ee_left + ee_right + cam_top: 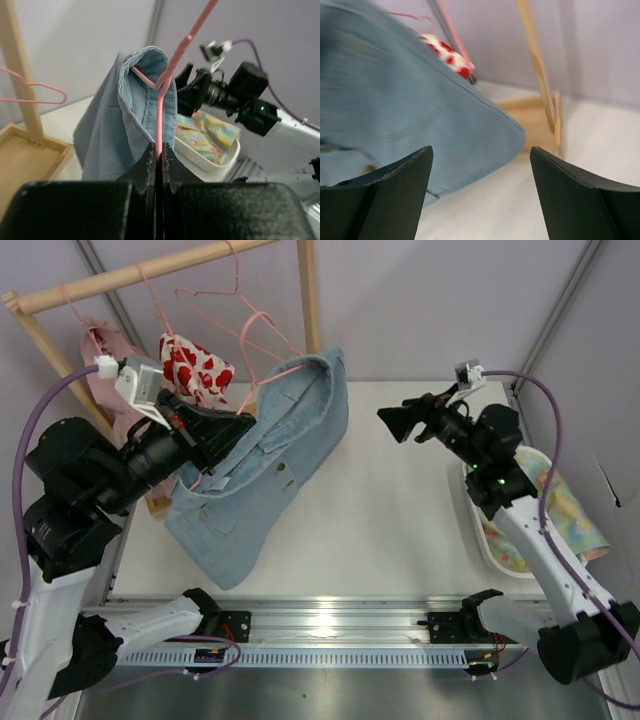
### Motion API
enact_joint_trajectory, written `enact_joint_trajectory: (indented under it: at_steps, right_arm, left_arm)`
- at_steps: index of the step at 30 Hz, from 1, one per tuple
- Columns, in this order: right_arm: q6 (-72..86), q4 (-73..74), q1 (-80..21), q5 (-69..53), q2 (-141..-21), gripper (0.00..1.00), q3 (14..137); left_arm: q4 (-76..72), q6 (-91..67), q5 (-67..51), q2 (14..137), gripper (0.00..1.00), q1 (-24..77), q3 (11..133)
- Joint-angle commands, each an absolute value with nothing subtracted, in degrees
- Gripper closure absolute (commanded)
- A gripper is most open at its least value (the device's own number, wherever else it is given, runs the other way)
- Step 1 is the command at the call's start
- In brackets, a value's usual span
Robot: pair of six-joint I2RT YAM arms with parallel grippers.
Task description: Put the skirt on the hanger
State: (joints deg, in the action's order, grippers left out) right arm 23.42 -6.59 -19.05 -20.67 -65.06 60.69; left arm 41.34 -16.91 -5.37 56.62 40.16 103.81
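Note:
The light blue denim skirt (262,468) hangs draped over a pink wire hanger (283,371), its hem clear of the table. In the left wrist view the hanger (161,107) runs up through the skirt's waistband (145,85). My left gripper (243,423) is shut on the hanger wire, and its jaws (160,152) pinch it. My right gripper (392,421) is open and empty, held above the table to the right of the skirt. In the right wrist view the skirt (405,115) fills the left side beyond my open right gripper (481,165).
A light wooden clothes rack (150,272) stands at the back left with spare pink hangers (215,290), a white garment with red hearts (195,367) and a pale pink dress (100,350). A white basket (490,530) of patterned cloth sits at the right edge.

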Motion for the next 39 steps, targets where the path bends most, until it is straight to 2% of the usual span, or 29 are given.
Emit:
enact_joint_trajectory:
  at_steps: [1,7,12,14,15,16,18,19,20,30,39]
  right_arm:
    - [10.56,-5.61,-19.34,-29.59,-59.86,0.15,63.11]
    - [-0.43,-7.83,-19.78,-42.34,-61.08,0.20,64.94]
    - [-7.11,-0.98,-19.86,-44.03,-62.84,0.23,69.52]
    - [-8.17,-0.53,-19.86,-43.77,-62.58,0.30,69.44]
    - [-8.52,-0.27,-19.78,-43.60,-62.49,0.39,69.26]
    - [-8.79,-0.18,-19.78,-42.98,-62.40,0.63,69.08]
    - [-9.49,1.74,-19.69,-42.37,-62.31,0.76,67.68]
    - [-9.58,1.93,-19.25,-42.28,-62.40,0.90,67.15]
    - [-9.58,1.85,-18.90,-42.36,-62.49,1.00,66.02]
    - [-7.12,0.62,-13.45,-39.47,-63.90,1.00,60.47]
    - [-4.31,1.58,-10.81,-38.76,-63.73,1.00,61.96]
  left_arm:
    - [36.12,-14.68,-16.83,57.74,1.00,39.99,104.33]
    - [39.46,-15.38,-26.00,60.02,1.00,38.76,104.33]
    - [39.29,-15.90,-31.99,60.38,1.00,37.53,103.89]
    - [38.76,-16.61,-33.04,60.21,1.00,37.09,103.10]
    - [37.98,-16.96,-33.57,60.21,1.00,36.83,102.75]
    - [37.53,-17.22,-34.18,60.12,1.00,36.57,102.74]
    - [37.00,-17.58,-34.45,60.12,1.00,35.95,103.36]
    - [37.00,-17.58,-34.45,60.12,1.00,35.77,103.79]
    - [36.91,-17.67,-34.28,60.12,1.00,35.51,104.67]
    - [37.09,-17.67,-32.78,60.12,1.00,34.89,108.99]
    - [37.53,-16.96,-32.61,59.33,1.00,34.80,107.31]
